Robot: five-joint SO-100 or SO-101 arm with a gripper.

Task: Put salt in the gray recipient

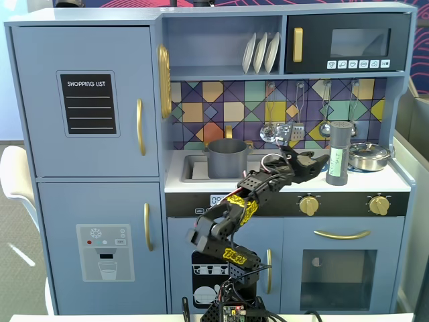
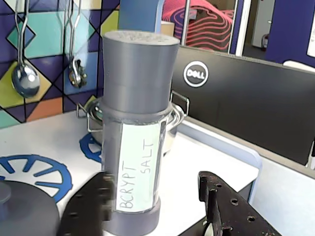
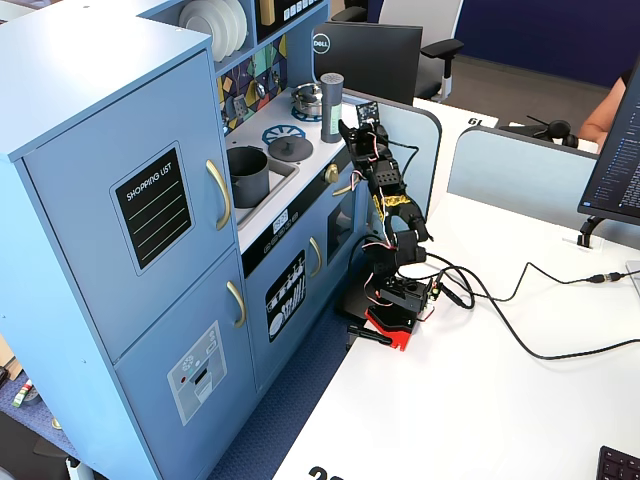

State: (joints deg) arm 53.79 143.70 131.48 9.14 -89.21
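Observation:
The salt shaker (image 2: 138,123) is a tall gray cylinder with a pale label reading "BCRYPT SALT". It stands upright on the stovetop at the right (image 1: 338,153), and also shows in the other fixed view (image 3: 332,107). The gray pot (image 1: 226,157) sits in the sink, left of the stove (image 3: 246,175). My gripper (image 2: 155,179) is open, with one jaw on each side of the shaker's base. The left finger (image 2: 88,206) is close against the shaker and the right finger (image 2: 216,196) stands apart from it. In a fixed view the gripper (image 1: 320,161) reaches just left of the shaker.
A small steel pot (image 1: 369,155) stands right behind the shaker. A dark lid (image 3: 290,148) lies on the blue burner beside the sink. Utensils (image 1: 295,111) hang on the tiled back wall. A Dell monitor (image 2: 231,108) stands past the kitchen's right side wall.

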